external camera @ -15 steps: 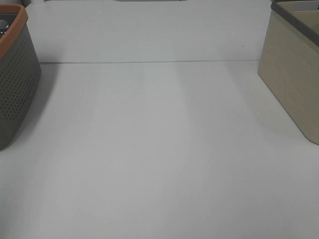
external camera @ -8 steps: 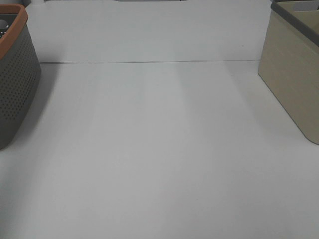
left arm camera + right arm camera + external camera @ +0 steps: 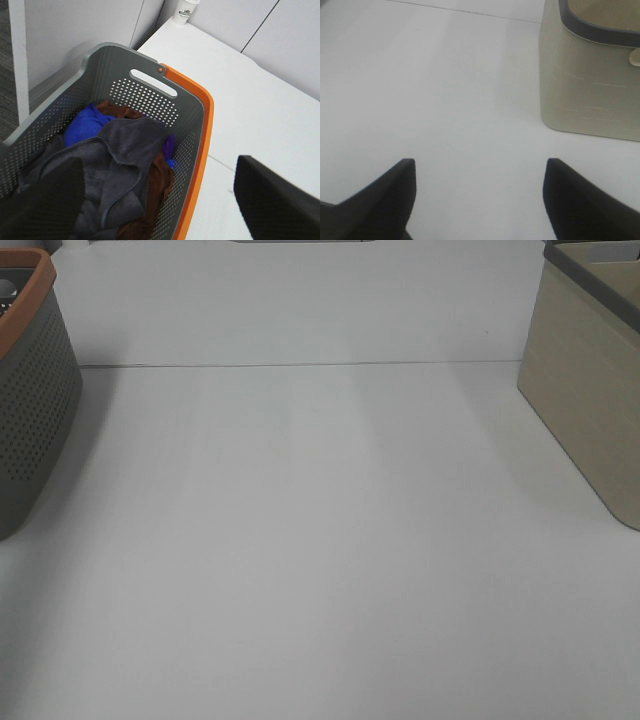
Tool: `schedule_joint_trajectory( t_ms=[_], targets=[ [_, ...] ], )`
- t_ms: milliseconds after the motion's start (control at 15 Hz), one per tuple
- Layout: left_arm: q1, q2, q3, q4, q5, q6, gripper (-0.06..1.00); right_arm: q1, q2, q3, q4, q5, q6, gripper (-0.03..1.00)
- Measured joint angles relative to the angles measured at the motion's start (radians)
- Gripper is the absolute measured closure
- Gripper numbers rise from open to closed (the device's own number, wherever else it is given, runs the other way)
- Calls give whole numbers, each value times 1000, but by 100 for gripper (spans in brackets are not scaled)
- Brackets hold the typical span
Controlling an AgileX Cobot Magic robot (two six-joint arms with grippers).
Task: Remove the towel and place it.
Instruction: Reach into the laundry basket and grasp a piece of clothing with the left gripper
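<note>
The towel [image 3: 122, 152], a dark crumpled cloth, lies on top of the pile in the grey basket with an orange rim [image 3: 202, 150]. No white tag shows. My left gripper [image 3: 157, 167] hovers above this basket, open and empty; its dark fingers [image 3: 272, 200] frame the pile. My right gripper [image 3: 479, 165] is open and empty above the bare white table [image 3: 445, 100], near the beige basket [image 3: 590, 90]. Neither gripper shows in the exterior high view, where the grey basket [image 3: 30, 410] stands at the left edge.
A blue cloth [image 3: 82, 127] and a brown cloth [image 3: 160, 180] lie under the towel. The beige basket [image 3: 590, 390] with a dark rim stands at the right of the table. A white cup [image 3: 185, 11] stands beyond the grey basket.
</note>
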Motion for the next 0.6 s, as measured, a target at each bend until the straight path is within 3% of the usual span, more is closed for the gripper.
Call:
schedule_joint_trajectory(
  t_ms=[333, 600],
  targets=[
    [0, 228, -15, 17, -129, -134, 18, 0, 0, 0, 0, 0, 0, 26],
    [0, 410, -15, 86, -227, -278, 18, 0, 0, 0, 0, 0, 0, 26]
  ],
)
